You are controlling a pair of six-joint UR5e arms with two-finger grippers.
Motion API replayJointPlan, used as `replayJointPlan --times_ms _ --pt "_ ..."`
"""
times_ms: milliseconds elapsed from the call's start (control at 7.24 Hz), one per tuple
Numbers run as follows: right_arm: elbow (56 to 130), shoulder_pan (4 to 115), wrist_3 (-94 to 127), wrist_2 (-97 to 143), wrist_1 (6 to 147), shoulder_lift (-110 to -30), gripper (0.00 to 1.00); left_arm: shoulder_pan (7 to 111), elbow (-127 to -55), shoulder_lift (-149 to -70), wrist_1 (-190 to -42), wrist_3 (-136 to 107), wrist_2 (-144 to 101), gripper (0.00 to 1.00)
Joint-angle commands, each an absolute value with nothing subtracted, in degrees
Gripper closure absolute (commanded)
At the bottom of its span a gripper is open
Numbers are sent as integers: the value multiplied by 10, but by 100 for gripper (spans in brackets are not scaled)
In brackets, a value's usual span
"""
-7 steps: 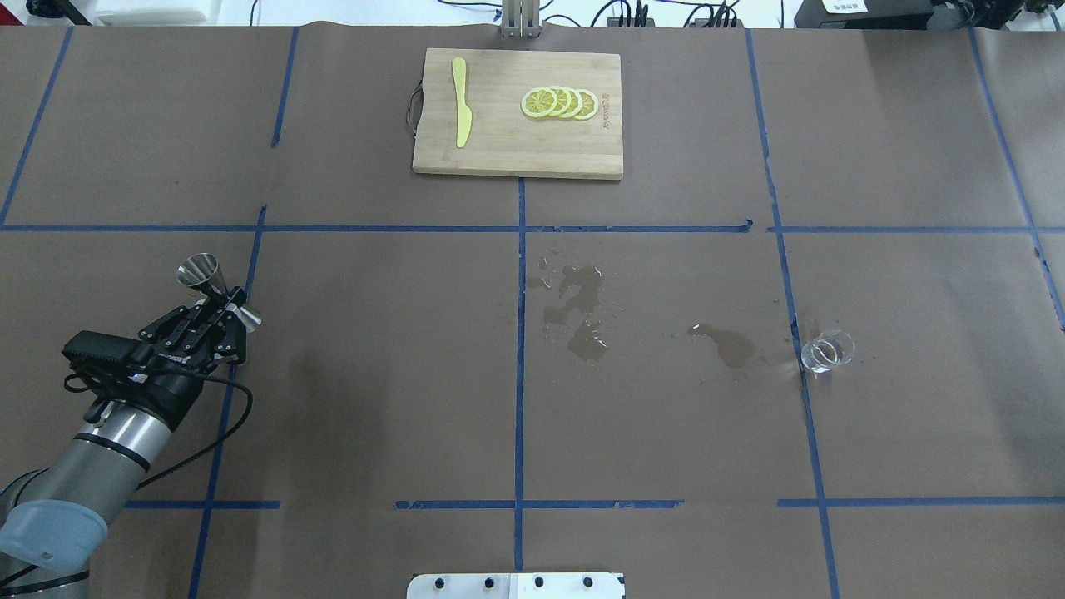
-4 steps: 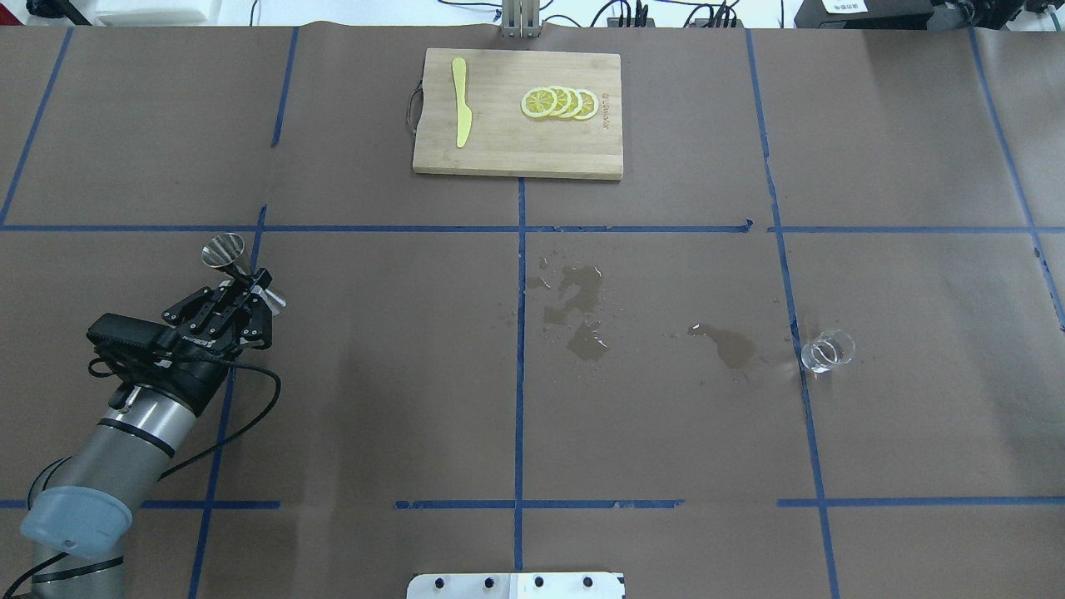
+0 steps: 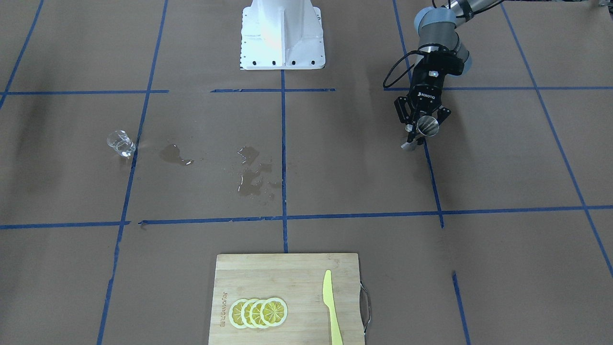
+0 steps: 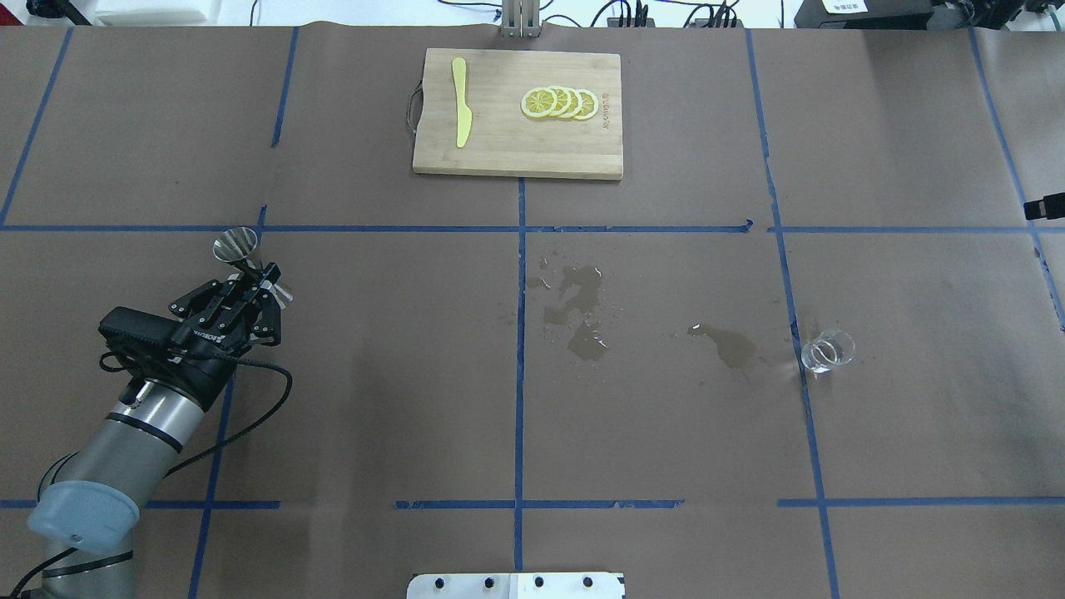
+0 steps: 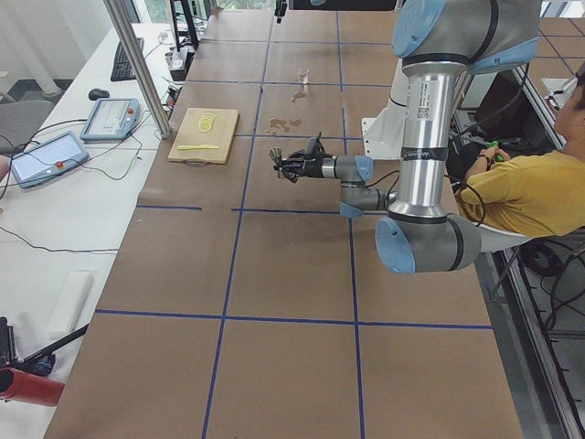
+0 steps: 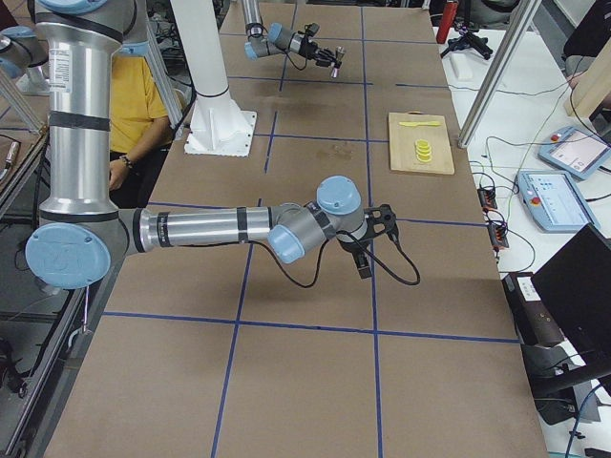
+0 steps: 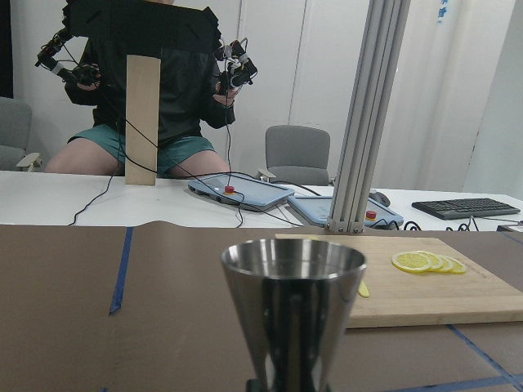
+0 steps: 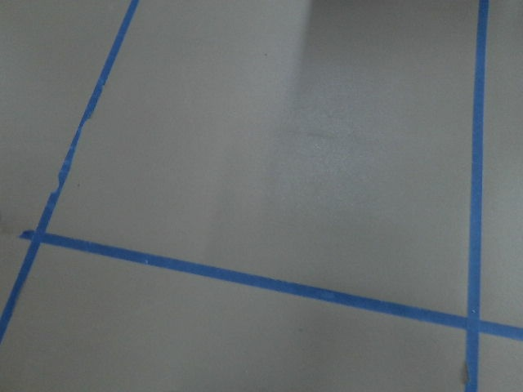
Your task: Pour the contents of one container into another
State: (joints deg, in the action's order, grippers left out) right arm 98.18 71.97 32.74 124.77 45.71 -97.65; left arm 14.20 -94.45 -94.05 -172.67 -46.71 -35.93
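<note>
Because the left gripper [image 4: 260, 283] is closed on the waist of the jigger [image 4: 235, 247], holding it roughly upright with the wide cup on top and clear of the table, the jigger looks set to receive a pour without tipping. Mid-table, wet patches [image 4: 582, 320] darken the paper. Further right, the glass [image 4: 826, 349] stands alone, ungrasped and well apart from the jigger, so it probably has to be picked up first. The right gripper [image 6: 365, 262] hovers over the table's right end; its fingers are wide open.
</note>
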Motion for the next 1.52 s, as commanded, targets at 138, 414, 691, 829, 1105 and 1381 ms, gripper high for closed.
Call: replayJointPlan --times_ms 138,414,691,829,1105,1381 --pt "983 555 538 1077 183 -1094 2 168 -945 -948 -1726 -466 -376 100" --pt "987 417 599 896 146 -1120 2 170 -945 -954 -1727 -467 -376 100" --pt "996 263 616 697 146 -1121 2 171 -946 -958 -1727 -468 -376 100" --pt "999 178 617 576 147 -1122 2 171 -946 -960 -1727 -468 -376 100" --pt "1005 128 654 531 146 -1127 1 174 -946 -960 -1728 -468 -376 100" --pt "1010 -17 664 355 149 -1125 1 175 -949 -960 -1728 -469 -376 100"
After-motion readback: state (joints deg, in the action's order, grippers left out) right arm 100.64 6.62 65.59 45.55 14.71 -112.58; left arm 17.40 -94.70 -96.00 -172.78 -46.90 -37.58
